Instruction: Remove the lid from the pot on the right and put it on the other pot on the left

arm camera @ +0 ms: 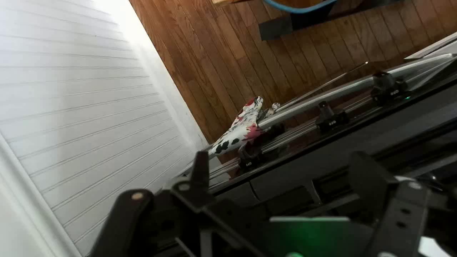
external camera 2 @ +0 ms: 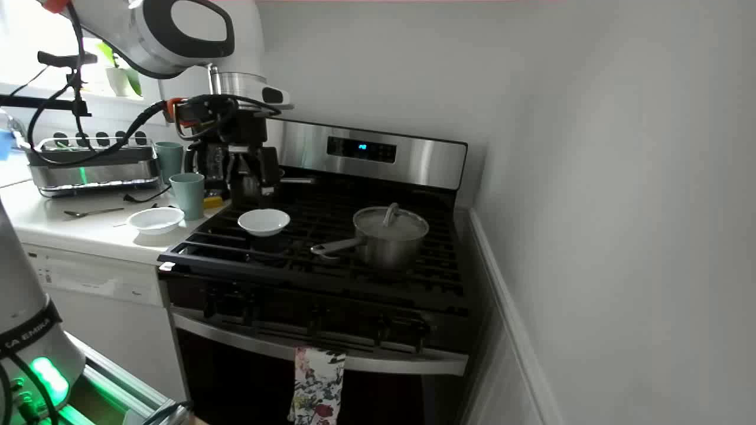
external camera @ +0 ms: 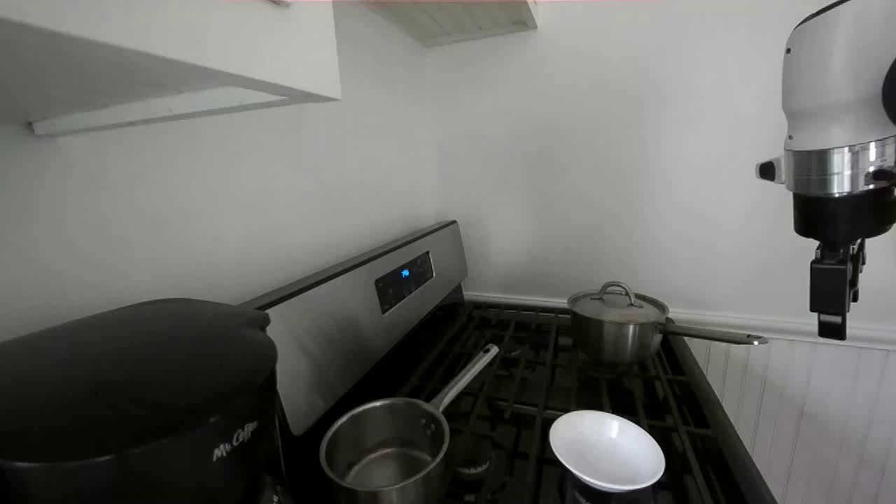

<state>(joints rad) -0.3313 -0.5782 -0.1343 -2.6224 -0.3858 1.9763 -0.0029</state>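
A steel pot with a long handle (external camera: 619, 341) stands on the stove's far burner, and it also shows in an exterior view (external camera 2: 387, 251). A glass lid with a metal loop handle sits on it (external camera: 616, 306) (external camera 2: 398, 224). An open, lidless steel pot (external camera: 437, 472) stands near the stove's back panel; in an exterior view it is mostly hidden behind my gripper, with its handle showing (external camera 2: 297, 180). My gripper (external camera: 831, 329) (external camera 2: 255, 196) hangs above stove height, away from the lid. In the wrist view its fingers (arm camera: 282, 164) are wide apart with nothing between them.
A white bowl (external camera: 607, 451) (external camera 2: 264, 222) sits at the stove's front part. A coffee maker (external camera: 140, 385) stands beside the stove. Another white bowl (external camera 2: 156, 219) and green cups (external camera 2: 188, 195) are on the counter. A wall borders the stove's right side. A floral towel (external camera 2: 318, 383) hangs on the oven handle.
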